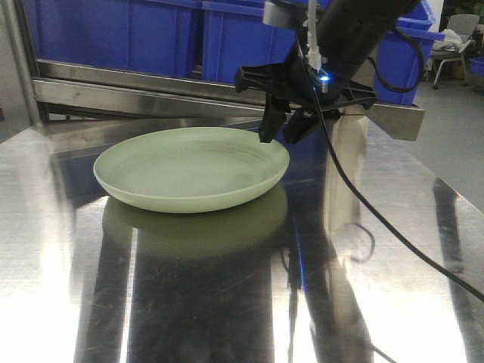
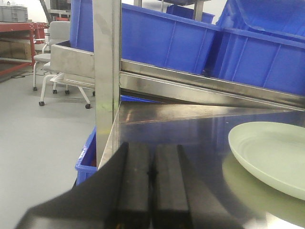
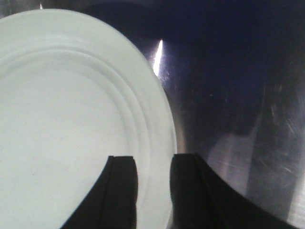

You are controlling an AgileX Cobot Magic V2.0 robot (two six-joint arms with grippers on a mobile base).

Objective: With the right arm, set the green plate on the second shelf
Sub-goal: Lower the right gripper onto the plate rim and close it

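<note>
The pale green plate (image 1: 189, 170) lies flat on a shiny steel surface (image 1: 227, 302). My right gripper (image 1: 280, 136) comes down from above at the plate's far right rim. In the right wrist view the right gripper (image 3: 153, 160) is open and straddles the rim of the plate (image 3: 62, 119), one finger over the inside and the other over the steel outside. I cannot tell whether it touches the plate. In the left wrist view my left gripper (image 2: 152, 148) is shut on nothing, raised above the surface's left edge, with the plate (image 2: 271, 152) off to its right. I cannot tell which level is the second shelf.
Behind the plate runs a slanted steel shelf rail (image 1: 136, 94) carrying blue bins (image 1: 113, 34). An upright steel post (image 2: 106, 71) stands at the left corner. A black cable (image 1: 378, 219) trails from the right arm over the surface. Another blue bin (image 2: 86, 160) sits below left, with office chairs (image 2: 57, 57) beyond.
</note>
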